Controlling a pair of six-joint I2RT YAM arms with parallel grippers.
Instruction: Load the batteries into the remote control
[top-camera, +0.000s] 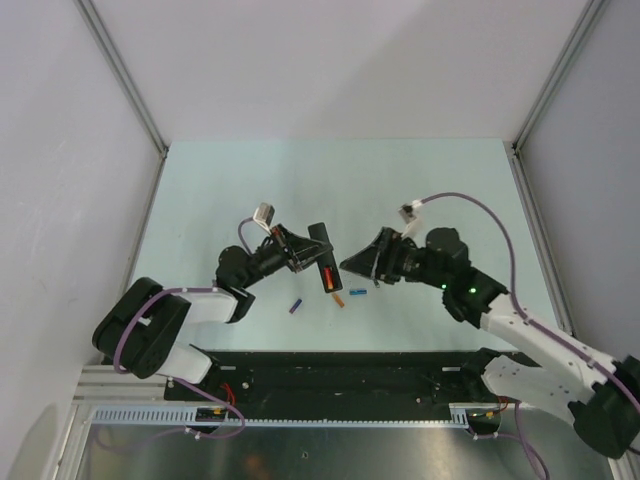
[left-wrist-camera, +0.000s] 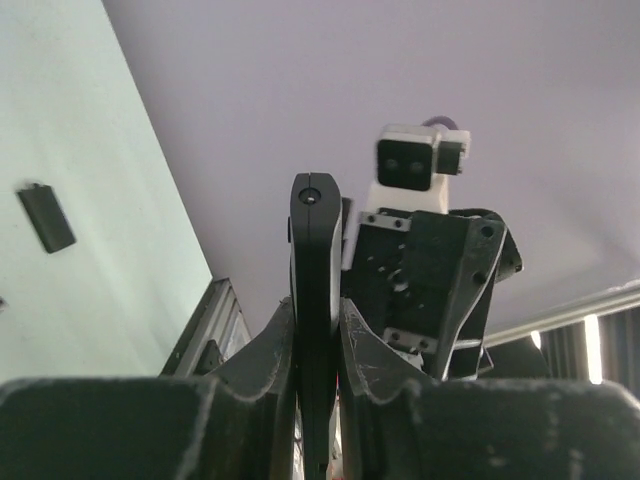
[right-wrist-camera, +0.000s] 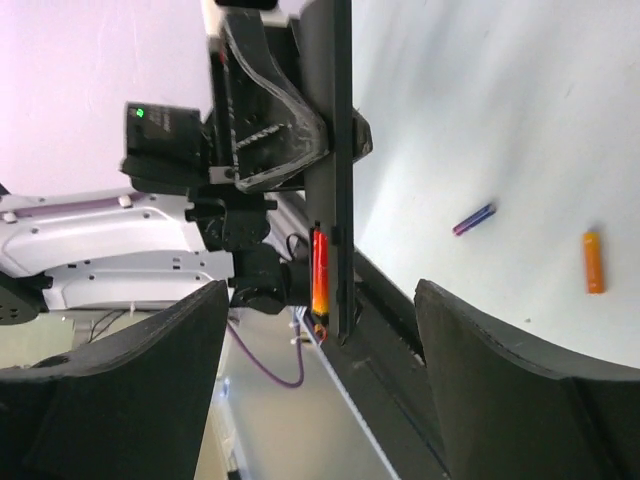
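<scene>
The remote control (top-camera: 322, 259) in the left gripper (top-camera: 303, 257) barred the way of the right gripper (top-camera: 350, 267), loose batteries lay below, and the far table (top-camera: 330, 180) stood open.

Black remote control (top-camera: 321, 245), clamped in the left tool (left-wrist-camera: 317, 340), carries one orange-red battery (right-wrist-camera: 319, 272) in its recess; more batteries lie on the desk (top-camera: 250, 180).

- Left wrist view: remote control (left-wrist-camera: 315, 250) seen edge-on; recess face not visible, lower end buried between the left gripper (left-wrist-camera: 317, 330) fingers.
- Right wrist view: remote's upper end cut by top edge; orange-red battery (right-wrist-camera: 319, 272) partly behind its edge.
- Top view: blue cylinder (top-camera: 357, 293) too small for markings.
</scene>
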